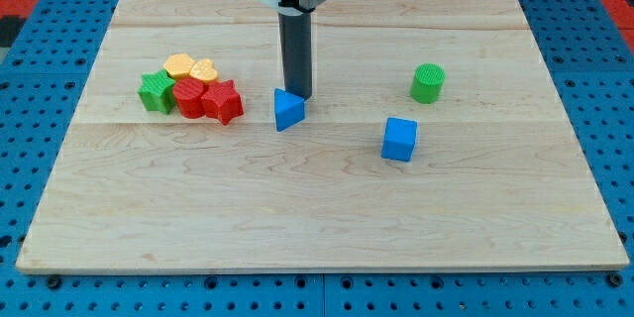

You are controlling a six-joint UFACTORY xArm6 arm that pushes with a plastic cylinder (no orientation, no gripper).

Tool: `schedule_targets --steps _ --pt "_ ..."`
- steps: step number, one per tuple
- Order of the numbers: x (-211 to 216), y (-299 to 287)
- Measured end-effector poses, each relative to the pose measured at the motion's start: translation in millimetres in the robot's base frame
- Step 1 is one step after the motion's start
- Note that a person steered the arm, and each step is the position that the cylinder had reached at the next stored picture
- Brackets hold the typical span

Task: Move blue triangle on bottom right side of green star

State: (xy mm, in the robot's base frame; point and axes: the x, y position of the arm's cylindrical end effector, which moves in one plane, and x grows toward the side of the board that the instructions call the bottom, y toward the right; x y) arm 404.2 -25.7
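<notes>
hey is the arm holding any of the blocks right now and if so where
Nothing is held. My tip only stands at the blue triangle's upper edge, apparently touching it.

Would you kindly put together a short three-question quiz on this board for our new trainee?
1. True or false: my tip stands right behind the blue triangle, on the side toward the view's top.
2. Which block lies farthest toward the view's left? A) green star B) blue cube C) green cylinder
3. Fill in: the two yellow blocks sit just above the two ____ blocks in the view.

Key: 1 true; 2 A; 3 red.
</notes>
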Motion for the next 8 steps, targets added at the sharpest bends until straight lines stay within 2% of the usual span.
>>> schedule_targets --steps 2,4,5,6,7,8 --pt "42.0 14.2" --pt "67.3 -110.0" --pt "100.1 -116.8" --pt "92.0 -140.6" --pt "58.0 -146.1" --pt "53.0 -145.9"
